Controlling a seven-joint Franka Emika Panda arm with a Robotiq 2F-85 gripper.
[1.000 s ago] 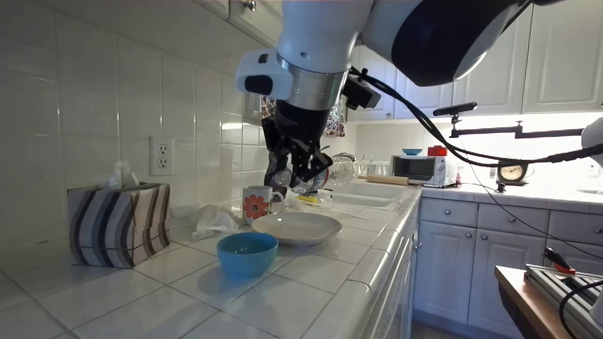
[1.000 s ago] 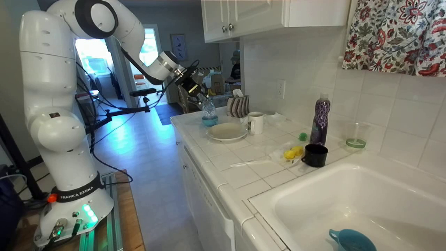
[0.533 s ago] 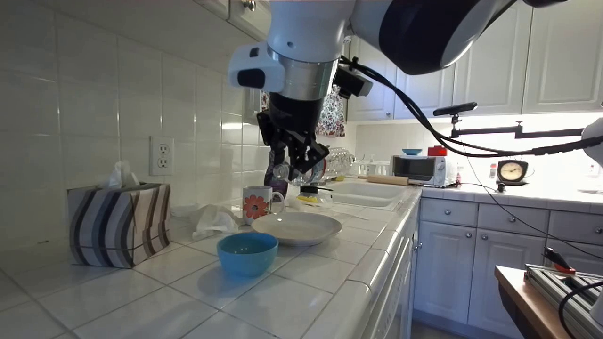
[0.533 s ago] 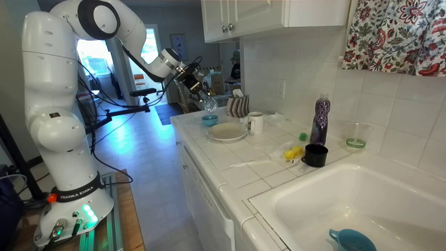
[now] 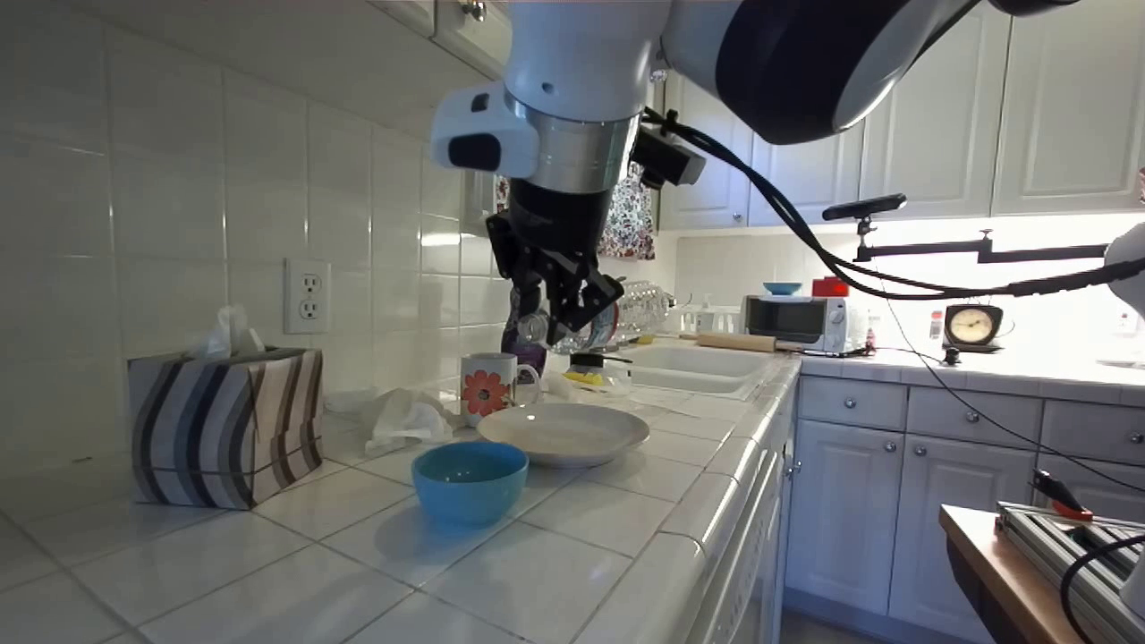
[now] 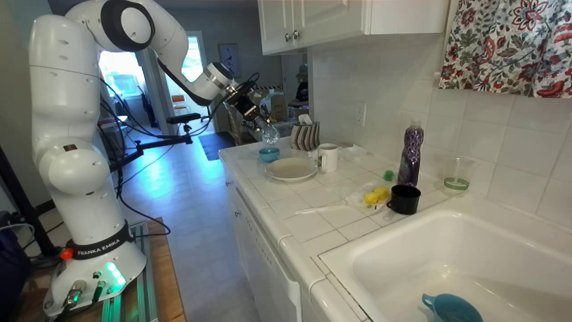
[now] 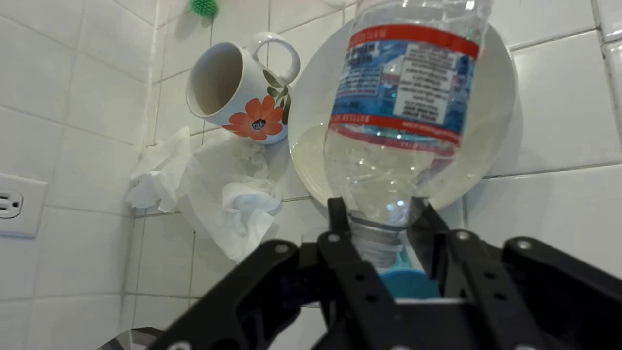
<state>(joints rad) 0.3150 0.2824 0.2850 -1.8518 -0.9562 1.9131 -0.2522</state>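
Note:
My gripper (image 7: 379, 210) is shut on the neck of a clear plastic bottle (image 7: 403, 87) with a red and blue label. The bottle (image 5: 635, 309) hangs on its side in the air, neck near the gripper (image 5: 556, 320). In the wrist view it covers part of a pale plate (image 7: 495, 102) on the counter below. A blue bowl (image 5: 470, 483) stands in front of the plate; only part of this bowl (image 7: 410, 284) shows between the fingers. Beside the plate is a white mug (image 7: 262, 107) with an orange flower. The other exterior view's bottle (image 6: 270, 133) appears just above the bowl (image 6: 269, 154).
A striped tissue box (image 5: 224, 429) stands by the tiled wall, with crumpled tissues (image 5: 407, 420) near it. Farther along are a purple bottle (image 6: 410, 156), a black cup (image 6: 404, 199) and yellow pieces (image 6: 377, 195). A white sink (image 6: 380, 264) holds a blue cup (image 6: 456, 308).
Over the first half second my gripper rose slightly, carrying the bottle upward and off the bowl's outline in an exterior view. Since then both have stayed almost still.

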